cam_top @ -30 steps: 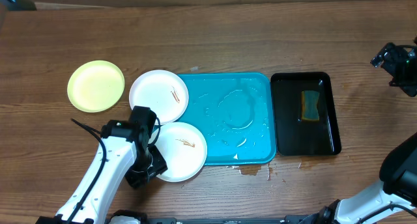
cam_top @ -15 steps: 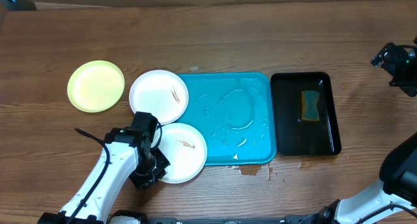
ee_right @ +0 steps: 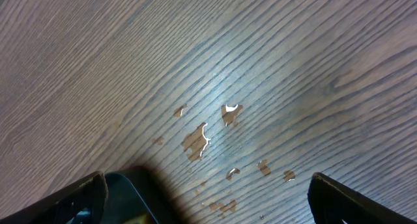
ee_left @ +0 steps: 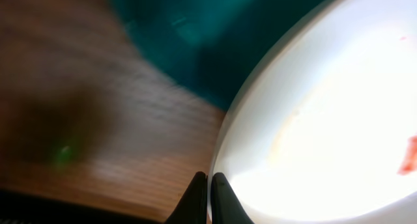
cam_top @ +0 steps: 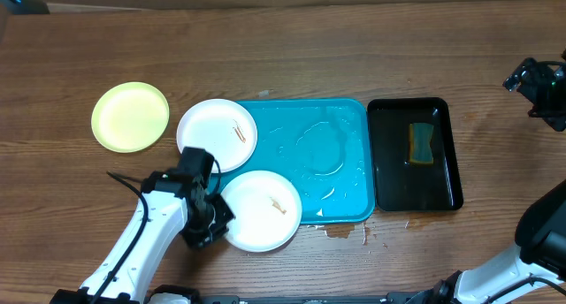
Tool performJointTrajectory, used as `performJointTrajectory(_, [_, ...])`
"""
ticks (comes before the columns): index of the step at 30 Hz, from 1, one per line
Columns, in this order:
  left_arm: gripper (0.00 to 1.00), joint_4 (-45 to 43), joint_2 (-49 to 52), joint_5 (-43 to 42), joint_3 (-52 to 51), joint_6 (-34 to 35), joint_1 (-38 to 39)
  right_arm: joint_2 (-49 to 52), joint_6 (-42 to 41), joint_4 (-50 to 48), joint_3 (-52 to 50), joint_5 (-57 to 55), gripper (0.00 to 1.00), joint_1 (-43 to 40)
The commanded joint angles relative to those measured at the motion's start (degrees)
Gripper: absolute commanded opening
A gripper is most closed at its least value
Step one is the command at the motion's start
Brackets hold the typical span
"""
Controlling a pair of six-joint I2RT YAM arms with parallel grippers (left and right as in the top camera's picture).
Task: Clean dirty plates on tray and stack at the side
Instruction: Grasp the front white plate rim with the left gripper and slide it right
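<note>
My left gripper (cam_top: 212,221) is shut on the left rim of a white plate (cam_top: 262,211) that carries a small reddish-brown smear and overlaps the front left corner of the turquoise tray (cam_top: 345,118). The left wrist view shows the black fingertips (ee_left: 208,177) pinched on that plate's (ee_left: 326,120) rim, with the tray (ee_left: 195,28) behind. A second white plate (cam_top: 217,133), also smeared, rests across the tray's left edge. A pale yellow-green plate (cam_top: 130,116) lies on the wood at the far left. My right gripper (cam_top: 539,87) hangs open at the far right, over bare wet wood (ee_right: 208,198).
A black tray (cam_top: 389,180) with a sponge (cam_top: 421,142) in it sits right of the turquoise tray; its corner (ee_right: 130,198) shows in the right wrist view. Water drops lie on the turquoise tray, and a puddle (cam_top: 340,231) sits on the wood by its front edge.
The left gripper closed on the front white plate's rim. That plate has shifted right and toward the table's front. The right arm has not moved.
</note>
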State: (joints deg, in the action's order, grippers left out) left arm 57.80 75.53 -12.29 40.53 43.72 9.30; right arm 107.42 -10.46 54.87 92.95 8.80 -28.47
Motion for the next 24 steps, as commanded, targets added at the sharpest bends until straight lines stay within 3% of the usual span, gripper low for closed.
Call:
performJointTrajectory(1, [0.04, -1.4, -0.7, -2.7, 5.8, -5.0, 0.2, -1.0, -0.1, -0.4, 0.4, 0.2, 1.00, -0.2])
performJointTrajectory(7, [0.04, -2.7, 0.8, 0.3, 14.0, -7.6, 3.1, -1.0, 0.0, -0.4, 0.4, 0.2, 1.00, -0.2])
performJointTrajectory(12, [0.04, -5.1, 8.4, 4.9, 18.9, -7.6, 8.0, -1.0, 0.0, -0.4, 0.4, 0.2, 1.00, -0.2])
performJointTrajectory(19, [0.04, -14.2, 21.3, 6.9, 25.1, -13.7, 11.0, -1.0, 0.0, -0.4, 0.4, 0.2, 1.00, -0.2])
performJointTrajectory(24, [0.04, -19.1, 25.0, 6.3, 26.1, -14.6, 11.4, -1.0, 0.0, -0.4, 0.4, 0.2, 1.00, -0.2])
